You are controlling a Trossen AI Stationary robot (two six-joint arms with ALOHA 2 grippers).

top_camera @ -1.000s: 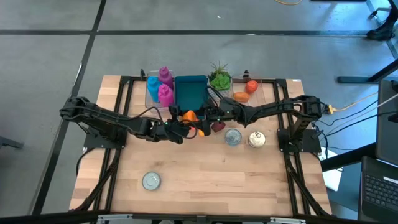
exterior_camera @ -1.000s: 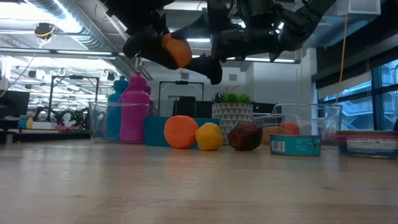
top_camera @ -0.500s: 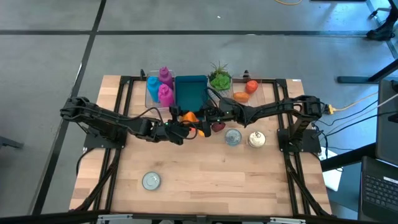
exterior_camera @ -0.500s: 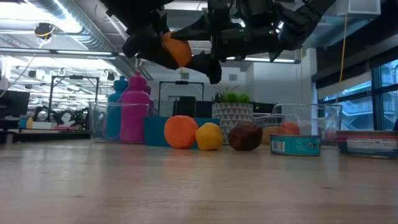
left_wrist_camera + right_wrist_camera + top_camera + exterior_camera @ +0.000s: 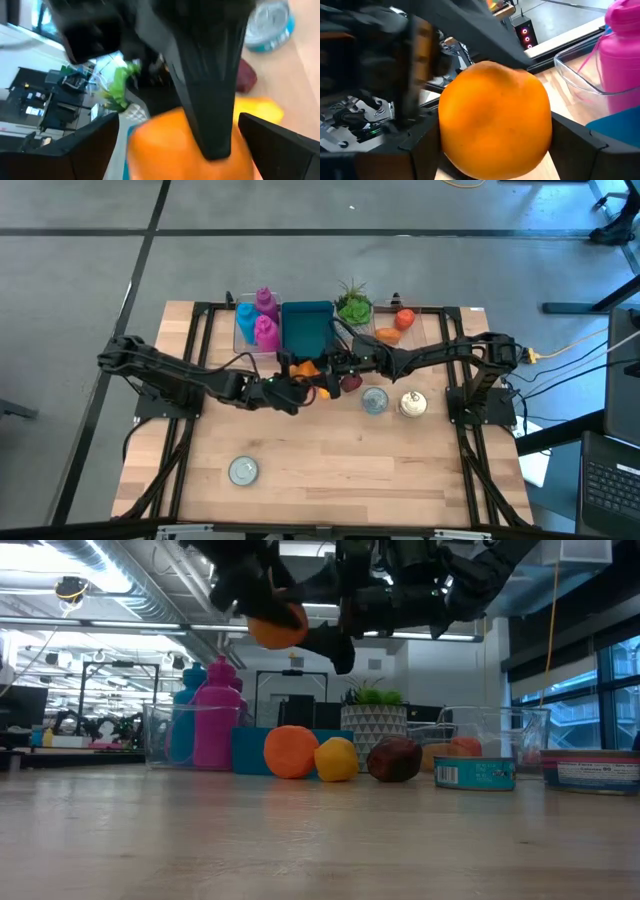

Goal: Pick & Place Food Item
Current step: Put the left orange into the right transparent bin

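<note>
An orange [image 5: 495, 120] hangs in the air above the middle of the table, also seen in the low view [image 5: 277, 627] and the high view [image 5: 305, 368]. My right gripper [image 5: 495, 155] reaches in from the table's right and is shut on it. My left gripper [image 5: 177, 150] comes from the table's left and is open. Its fingers [image 5: 92, 145] stand on either side of the same orange. One right finger [image 5: 215, 95] crosses in front of the orange in the left wrist view. My right gripper pinches the orange between its two fingers, at two opposite sides [image 5: 449, 135]. The fingers come nearly level from the table's right. The orange hangs clear of the table. My left gripper stands wide about the orange; I cannot tell whether a finger touches it.
Below on the table lie another orange [image 5: 290, 752], a lemon [image 5: 336, 759] and a dark red fruit [image 5: 394, 759]. Two cans [image 5: 375, 400] [image 5: 412, 403] stand to the right, one can [image 5: 243, 470] at near left. Behind are pink bottles [image 5: 265, 320], a teal box [image 5: 307, 327] and a plant [image 5: 353, 307].
My left gripper has opened and risen a little. In the low view its finger has come off the front of the orange, which now shows more fully. The orange has stayed in the air at my right gripper.
</note>
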